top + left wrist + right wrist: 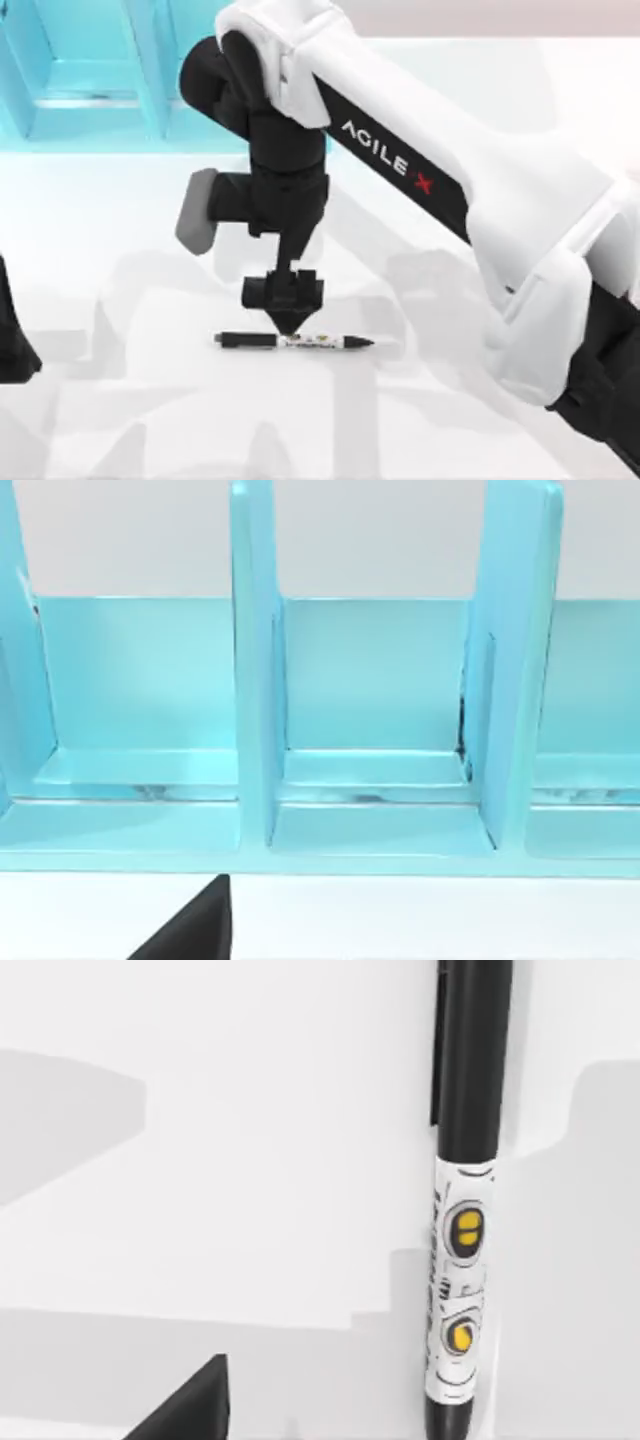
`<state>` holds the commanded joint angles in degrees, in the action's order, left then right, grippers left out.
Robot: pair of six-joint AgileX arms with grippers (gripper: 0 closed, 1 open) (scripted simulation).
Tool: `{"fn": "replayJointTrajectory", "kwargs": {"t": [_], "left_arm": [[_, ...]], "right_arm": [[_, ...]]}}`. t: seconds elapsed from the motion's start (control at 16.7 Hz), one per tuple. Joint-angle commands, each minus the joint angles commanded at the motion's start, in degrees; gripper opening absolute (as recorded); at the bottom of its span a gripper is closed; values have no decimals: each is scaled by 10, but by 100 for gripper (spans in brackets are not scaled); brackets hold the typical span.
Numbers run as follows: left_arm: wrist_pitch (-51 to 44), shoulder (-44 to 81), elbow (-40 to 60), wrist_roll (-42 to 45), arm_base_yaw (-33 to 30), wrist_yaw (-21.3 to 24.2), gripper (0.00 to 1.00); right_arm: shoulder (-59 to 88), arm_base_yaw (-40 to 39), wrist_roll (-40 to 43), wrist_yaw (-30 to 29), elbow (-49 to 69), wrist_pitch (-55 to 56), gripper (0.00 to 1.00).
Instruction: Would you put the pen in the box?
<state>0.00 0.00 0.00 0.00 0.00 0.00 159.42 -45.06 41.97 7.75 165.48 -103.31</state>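
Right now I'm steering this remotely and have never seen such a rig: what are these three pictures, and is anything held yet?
Two AgileX arms work at a white table. The top view looks down; each wrist view rides on one arm. The right gripper hangs directly over the pen, which lies flat on the table with its black tip toward the right. The right wrist view looks at that pen close up. The left arm sits at the left edge, its wrist view facing the blue box with dividers. I can't confirm a grip.

One pen [295,342] lying on one white surface [120,300], one light-blue box [90,80] with several upright dividers, two AgileX arms, one right pincer [288,328]
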Motion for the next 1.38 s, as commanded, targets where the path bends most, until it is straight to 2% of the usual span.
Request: {"fn": "replayJointTrajectory", "kwargs": {"t": [0.54,1.38], "left_arm": [[0,0,0,0,0,0,100],[0,0,0,0,0,0,100]], "right_arm": [[28,1,1,0,37,-7,100],[303,-17,-17,-2,410,-106,100]]}}
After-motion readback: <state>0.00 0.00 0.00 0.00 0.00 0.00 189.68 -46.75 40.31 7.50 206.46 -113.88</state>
